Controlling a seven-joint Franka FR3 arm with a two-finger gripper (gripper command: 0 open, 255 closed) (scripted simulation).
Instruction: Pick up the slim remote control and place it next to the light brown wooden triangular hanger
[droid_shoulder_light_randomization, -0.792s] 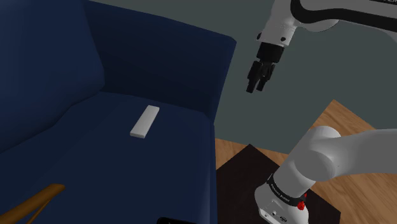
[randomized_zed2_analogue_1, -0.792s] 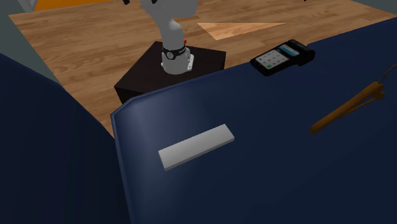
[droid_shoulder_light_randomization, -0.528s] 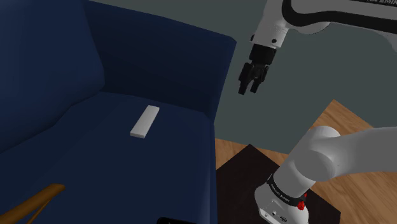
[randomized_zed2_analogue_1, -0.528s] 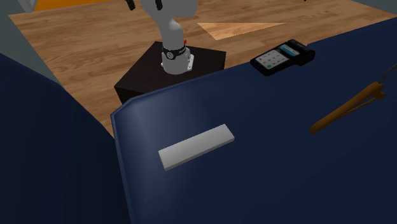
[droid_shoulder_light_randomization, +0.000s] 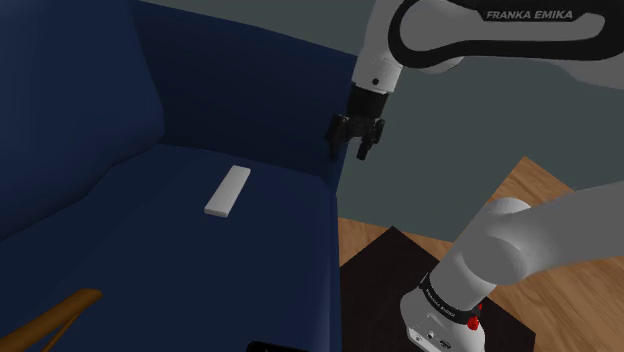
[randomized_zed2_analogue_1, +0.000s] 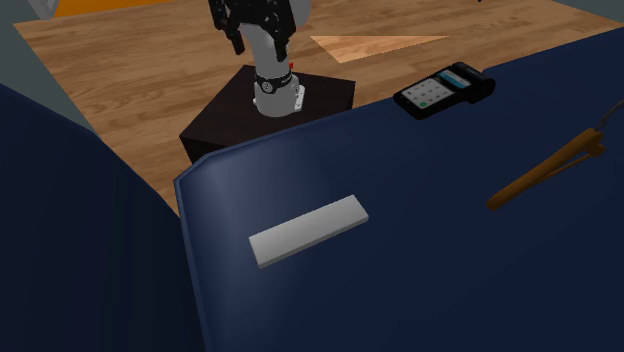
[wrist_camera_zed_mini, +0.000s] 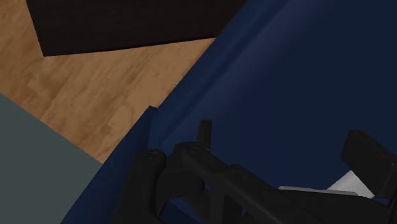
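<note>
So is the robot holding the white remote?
No, the white remote lies alone on the blue sofa seat, while the open fingers hang off by the sofa's arm, touching nothing.

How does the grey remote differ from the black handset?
The grey remote is a plain, slim bar with no visible buttons; the black handset is stubbier, with a keypad and screen. The grey remote lies mid-seat, the black handset at the seat's edge. Both lie flat on the blue sofa.
</note>
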